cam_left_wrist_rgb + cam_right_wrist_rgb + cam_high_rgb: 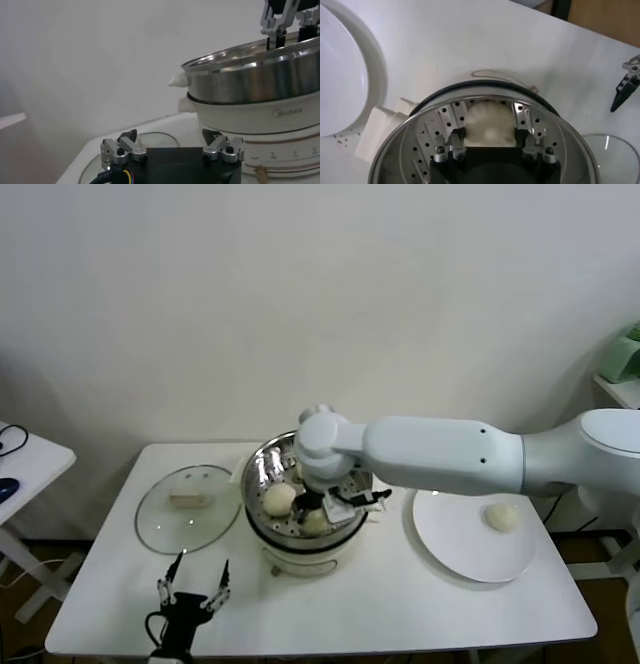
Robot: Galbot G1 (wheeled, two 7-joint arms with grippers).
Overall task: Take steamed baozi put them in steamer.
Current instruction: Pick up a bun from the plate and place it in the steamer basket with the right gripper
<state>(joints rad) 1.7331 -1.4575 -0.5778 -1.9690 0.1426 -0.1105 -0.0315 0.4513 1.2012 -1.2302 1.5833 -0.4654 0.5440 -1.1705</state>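
The steamer [262, 474], a shiny perforated steel basket on a white cooker base, stands mid-table. My right gripper [318, 509] reaches down inside it, shut on a cream-white baozi [489, 124] held low over the perforated bottom [440, 125]. A second baozi [279, 499] lies in the basket beside it, and a third [298, 472] shows partly behind the wrist. One baozi [502, 517] lies on the white plate [450, 554] to the right. My left gripper [192, 592] is open and empty near the table's front edge, with the steamer [250, 75] ahead of it.
The flat glass lid [188, 509] lies on the table left of the steamer, behind the left gripper. A side table [30, 459] stands at the far left. The white plate [340, 75] and left gripper [625, 87] also show in the right wrist view.
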